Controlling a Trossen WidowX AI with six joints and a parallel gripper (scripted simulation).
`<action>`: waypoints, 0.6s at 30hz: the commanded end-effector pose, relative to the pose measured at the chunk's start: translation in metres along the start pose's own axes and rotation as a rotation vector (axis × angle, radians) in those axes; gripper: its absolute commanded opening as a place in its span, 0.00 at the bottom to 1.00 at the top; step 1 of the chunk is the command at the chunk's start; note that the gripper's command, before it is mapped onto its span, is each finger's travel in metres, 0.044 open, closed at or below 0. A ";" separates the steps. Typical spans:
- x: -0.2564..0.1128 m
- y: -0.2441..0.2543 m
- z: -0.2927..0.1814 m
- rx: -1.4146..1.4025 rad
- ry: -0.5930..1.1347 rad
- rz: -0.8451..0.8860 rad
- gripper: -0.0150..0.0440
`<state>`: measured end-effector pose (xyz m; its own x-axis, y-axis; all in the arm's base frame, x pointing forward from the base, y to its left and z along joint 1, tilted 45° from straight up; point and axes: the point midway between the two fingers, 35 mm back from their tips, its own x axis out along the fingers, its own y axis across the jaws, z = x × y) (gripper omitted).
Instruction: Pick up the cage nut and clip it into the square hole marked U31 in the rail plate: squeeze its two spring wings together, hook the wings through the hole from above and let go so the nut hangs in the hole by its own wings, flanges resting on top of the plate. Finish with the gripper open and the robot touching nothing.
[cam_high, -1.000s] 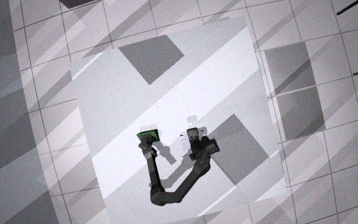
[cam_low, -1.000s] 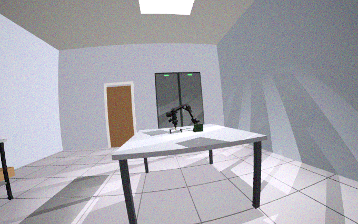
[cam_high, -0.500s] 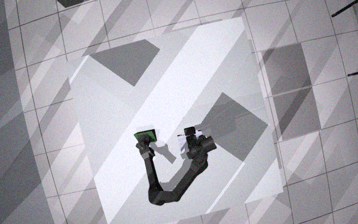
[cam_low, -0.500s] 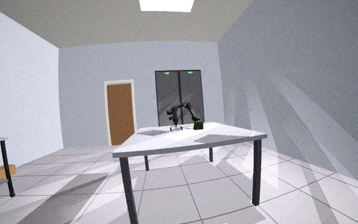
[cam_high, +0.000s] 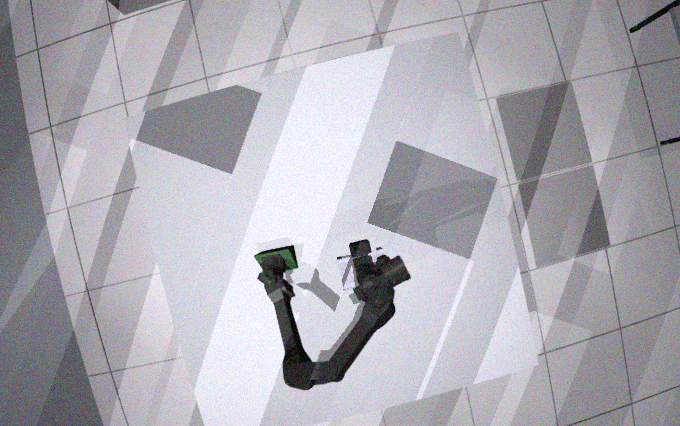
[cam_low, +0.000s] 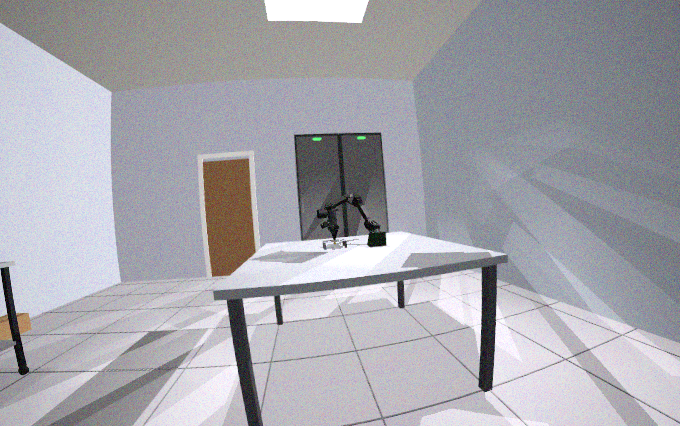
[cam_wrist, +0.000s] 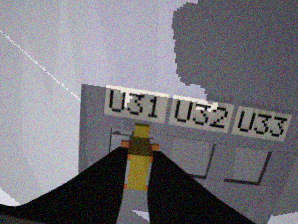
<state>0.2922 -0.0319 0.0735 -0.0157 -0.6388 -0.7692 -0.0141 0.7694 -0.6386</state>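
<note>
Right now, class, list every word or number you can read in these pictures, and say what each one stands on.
"U31": left pale label on the grey plate, by the hole under the cage nut.
"U32": middle label, same plate.
"U33": right label, same plate.
The green marks above the dark cabinet doors show no readable text.

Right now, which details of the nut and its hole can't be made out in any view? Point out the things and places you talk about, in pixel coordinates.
- Wing hooks: the wrist view doesn't show whether the yellow cage nut (cam_wrist: 139, 172) has wings hooked under; its body and the black gripper (cam_wrist: 137, 159) cover the U31 square hole (cam_wrist: 118, 142).
- Flange contact: unclear, wrist view looks down.
- Exterior view: nut too small.
- Top view: dark arm hides it.
</note>
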 end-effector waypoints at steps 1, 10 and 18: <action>0.000 -0.001 0.000 0.001 -0.001 0.006 0.29; 0.000 -0.002 0.000 0.001 -0.001 0.026 0.29; 0.000 -0.001 0.000 0.002 -0.001 0.007 0.29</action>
<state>0.2923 -0.0328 0.0738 -0.0159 -0.6236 -0.7816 -0.0132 0.7818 -0.6234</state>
